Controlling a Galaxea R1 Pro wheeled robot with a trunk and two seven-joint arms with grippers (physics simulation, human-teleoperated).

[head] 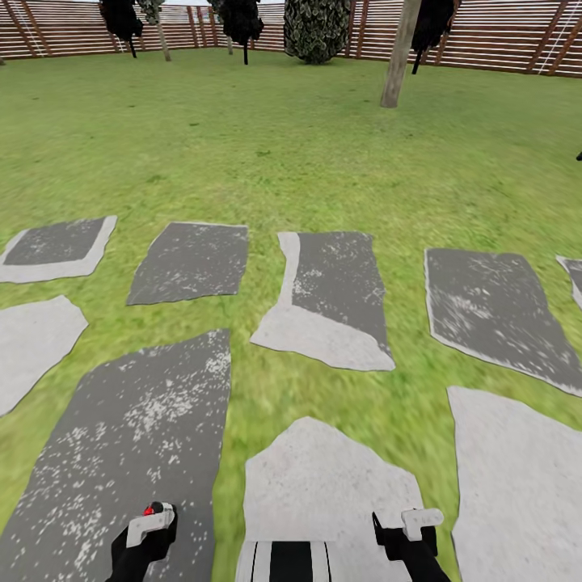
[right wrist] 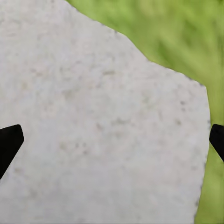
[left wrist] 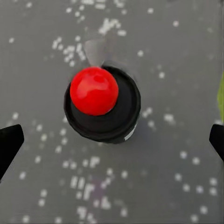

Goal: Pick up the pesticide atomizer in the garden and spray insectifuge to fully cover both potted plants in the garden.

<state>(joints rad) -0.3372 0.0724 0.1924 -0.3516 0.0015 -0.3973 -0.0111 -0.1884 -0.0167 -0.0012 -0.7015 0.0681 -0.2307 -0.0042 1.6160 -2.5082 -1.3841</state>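
Observation:
The potted plants are out of view. My left gripper (head: 150, 525) hangs low at the near left over a dark speckled paving slab (head: 137, 436). In the left wrist view its black fingertips (left wrist: 9, 142) stand wide apart, so the left gripper (left wrist: 112, 140) is open. Between the tips I see a red ball (left wrist: 94, 90) on a round black base (left wrist: 119, 123); it seems to be the pesticide atomizer. My right gripper (head: 408, 525) is at the near right over a pale slab (right wrist: 102, 121), open and holding nothing (right wrist: 112, 140).
The garden lawn (head: 267, 153) stretches ahead, crossed by a row of grey paving slabs (head: 339, 291). A tree trunk (head: 398, 61) stands right of centre. A dark shrub (head: 317, 31) and the brown slatted fence (head: 73, 28) close the back.

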